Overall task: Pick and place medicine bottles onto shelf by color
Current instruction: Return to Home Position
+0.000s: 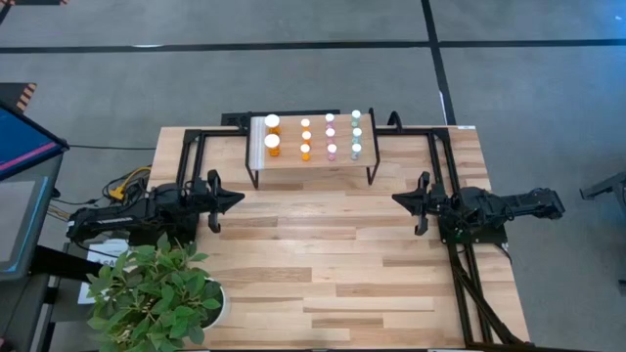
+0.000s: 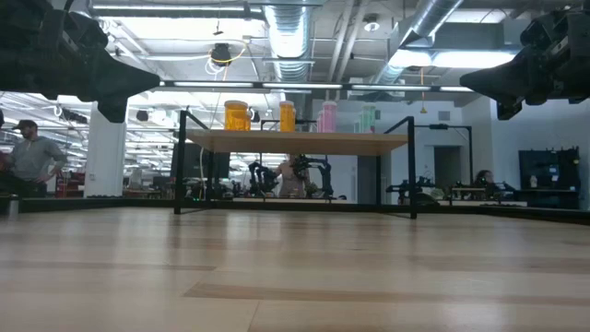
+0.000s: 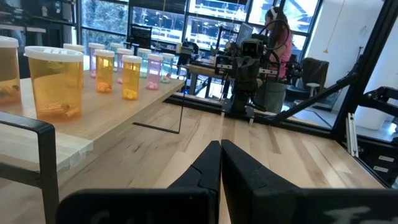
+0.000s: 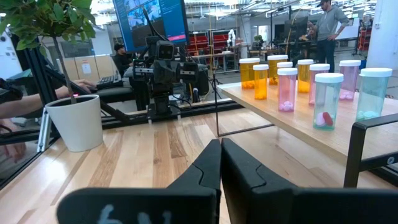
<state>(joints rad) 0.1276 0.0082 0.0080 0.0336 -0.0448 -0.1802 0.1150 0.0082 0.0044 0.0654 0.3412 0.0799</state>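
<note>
- High view: white-capped cylindrical medicine bottles (image 1: 331, 135) stand on the small raised light-wood shelf (image 1: 318, 162), the large orange pair (image 1: 272, 134) at its left end, then small orange, pink and pale green columns.
- Left end effector (image 1: 238, 198) and right end effector (image 1: 398, 199) hover over the light wooden worktop (image 1: 323, 264), one on each side, fingers pressed together.

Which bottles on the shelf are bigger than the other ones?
The two large orange bottles at the end of the shelf with the white strip; their caps and bodies are clearly wider than every other bottle's.
</note>
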